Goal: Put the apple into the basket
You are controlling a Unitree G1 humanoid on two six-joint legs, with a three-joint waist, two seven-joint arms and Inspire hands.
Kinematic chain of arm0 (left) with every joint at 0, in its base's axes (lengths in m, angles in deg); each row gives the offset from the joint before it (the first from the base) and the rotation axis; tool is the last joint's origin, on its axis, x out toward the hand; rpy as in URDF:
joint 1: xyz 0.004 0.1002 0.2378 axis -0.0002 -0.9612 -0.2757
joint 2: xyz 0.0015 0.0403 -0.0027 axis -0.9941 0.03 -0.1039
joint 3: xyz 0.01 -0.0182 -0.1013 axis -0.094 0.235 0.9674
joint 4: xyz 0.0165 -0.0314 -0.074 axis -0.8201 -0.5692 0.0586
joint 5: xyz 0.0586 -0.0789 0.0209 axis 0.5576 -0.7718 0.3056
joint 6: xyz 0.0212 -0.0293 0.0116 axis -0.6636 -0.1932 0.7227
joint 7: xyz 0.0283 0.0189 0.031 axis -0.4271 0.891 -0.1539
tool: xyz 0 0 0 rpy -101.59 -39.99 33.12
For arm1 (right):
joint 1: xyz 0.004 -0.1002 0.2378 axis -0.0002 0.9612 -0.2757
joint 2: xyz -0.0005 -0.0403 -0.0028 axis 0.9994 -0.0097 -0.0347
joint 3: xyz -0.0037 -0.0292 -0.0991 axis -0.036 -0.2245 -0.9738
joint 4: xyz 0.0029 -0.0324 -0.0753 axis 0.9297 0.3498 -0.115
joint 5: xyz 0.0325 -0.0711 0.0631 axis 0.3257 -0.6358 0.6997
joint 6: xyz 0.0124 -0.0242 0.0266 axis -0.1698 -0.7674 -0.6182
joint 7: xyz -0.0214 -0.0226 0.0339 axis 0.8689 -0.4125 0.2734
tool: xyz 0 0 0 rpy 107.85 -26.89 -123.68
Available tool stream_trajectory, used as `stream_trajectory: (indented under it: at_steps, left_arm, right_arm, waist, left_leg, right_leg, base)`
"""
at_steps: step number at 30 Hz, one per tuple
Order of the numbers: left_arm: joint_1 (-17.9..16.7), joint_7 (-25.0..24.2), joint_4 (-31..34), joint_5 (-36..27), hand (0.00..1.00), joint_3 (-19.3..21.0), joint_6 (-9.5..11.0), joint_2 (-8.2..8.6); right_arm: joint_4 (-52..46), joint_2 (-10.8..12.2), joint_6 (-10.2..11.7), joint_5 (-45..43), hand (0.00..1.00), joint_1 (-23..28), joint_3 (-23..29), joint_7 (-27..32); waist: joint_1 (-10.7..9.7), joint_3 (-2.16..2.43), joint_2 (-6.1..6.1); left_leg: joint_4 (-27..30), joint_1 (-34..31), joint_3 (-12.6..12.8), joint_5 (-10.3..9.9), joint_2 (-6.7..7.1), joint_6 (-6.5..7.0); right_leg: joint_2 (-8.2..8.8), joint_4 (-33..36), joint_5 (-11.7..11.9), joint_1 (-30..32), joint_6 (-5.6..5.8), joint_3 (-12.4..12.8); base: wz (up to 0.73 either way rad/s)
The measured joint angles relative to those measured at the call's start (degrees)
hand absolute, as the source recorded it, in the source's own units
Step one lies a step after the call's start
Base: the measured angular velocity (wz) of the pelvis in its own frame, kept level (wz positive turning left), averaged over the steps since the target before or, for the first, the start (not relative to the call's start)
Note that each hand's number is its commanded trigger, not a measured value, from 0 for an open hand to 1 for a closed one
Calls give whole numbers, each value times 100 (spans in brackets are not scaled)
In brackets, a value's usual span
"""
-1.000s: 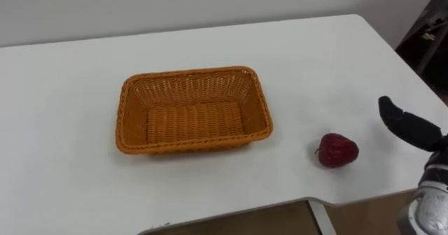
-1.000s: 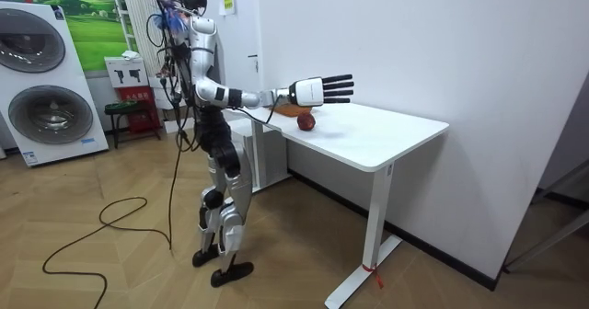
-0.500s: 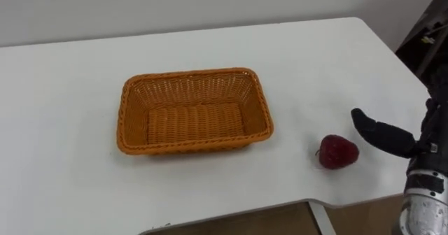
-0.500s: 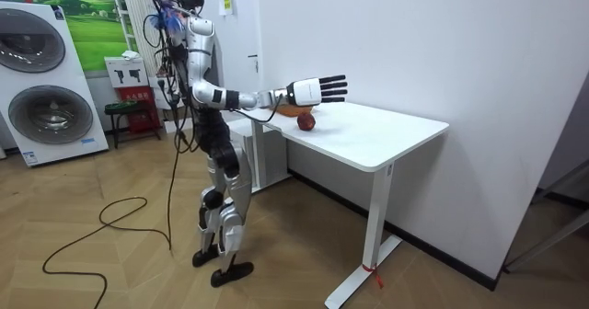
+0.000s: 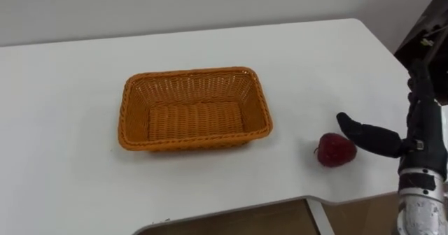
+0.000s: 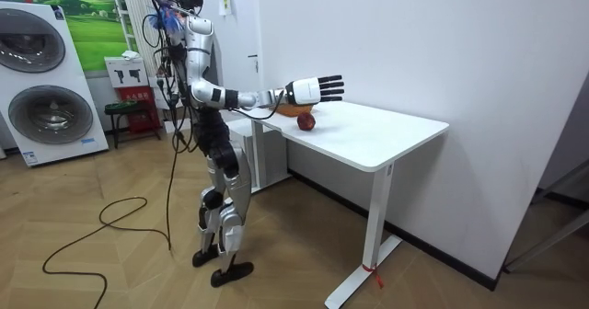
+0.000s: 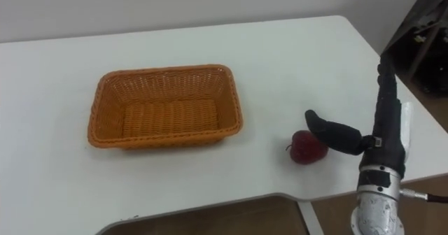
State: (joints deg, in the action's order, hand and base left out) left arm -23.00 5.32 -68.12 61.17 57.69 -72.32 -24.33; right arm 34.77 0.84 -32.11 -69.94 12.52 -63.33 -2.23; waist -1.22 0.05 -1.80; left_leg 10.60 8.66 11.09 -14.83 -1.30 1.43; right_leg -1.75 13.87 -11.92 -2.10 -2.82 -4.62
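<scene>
A: Starting at the left of our white table (image 5: 63, 172), what do we see?
B: An orange woven basket (image 5: 192, 73), near the middle.
A: And the apple (image 5: 334, 150)?
B: It lies on the table right of the basket, clear of it, close to the near edge.
A: Our right hand (image 5: 422, 140)?
B: Just right of the apple, fingers straight and spread, thumb stretched out toward it. We can't tell if it touches.

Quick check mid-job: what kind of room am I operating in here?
Likely a laundry or utility room, maybe a test setup: washing machines at the room view's left, wood floor, a white table with basket and apple.
</scene>
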Motion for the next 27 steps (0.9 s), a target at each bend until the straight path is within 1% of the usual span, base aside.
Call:
stream_trajectory:
  at_steps: [6, 12, 17, 22, 27]
  left_arm:
    - [26, 18, 49, 0, 0, -9, 94, -7]
    - [31, 45, 40, 7, 0, -116, 105, -14]
    - [24, 52, 34, 10, 0, -148, 105, -15]
    - [27, 62, 11, 4, 0, -223, 104, -15]
    - [39, 67, -2, 0, 0, -229, 100, -14]
  right_arm:
    - [-102, 0, 0, 1, 0, 0, -9, -234]
    - [-298, 0, 2, -1, 0, 0, -32, -439]
    - [-343, 1, 4, -3, 0, 0, -80, -460]
    - [-186, 8, 3, 52, 0, 142, -401, -570]
    - [14, 18, -100, 59, 0, 237, -563, -869]
  waist:
    - [-2, -1, 7]
    - [-5, -5, 34]
    - [13, -22, 69]
    - [-1, -10, 91]
    - [-3, 6, 108]
  left_leg:
    - [-13, -29, -1, 0, -7, 0]
    - [-12, -31, -14, 0, -9, 0]
    - [-12, -39, 7, 0, -9, 0]
    - [-12, -8, 14, 0, -14, -1]
    - [-12, -20, 31, 0, -12, -1]
  right_leg:
    - [-13, 18, 2, -8, -2, 17]
    - [-17, 13, 5, -7, -7, 20]
    - [-16, 25, 6, 12, -9, 17]
    - [-17, -20, 8, 14, -11, 11]
    - [-13, -3, 8, 22, -11, 8]
  base:
    - [0]
    - [0]
    - [0]
    - [0]
    - [0]
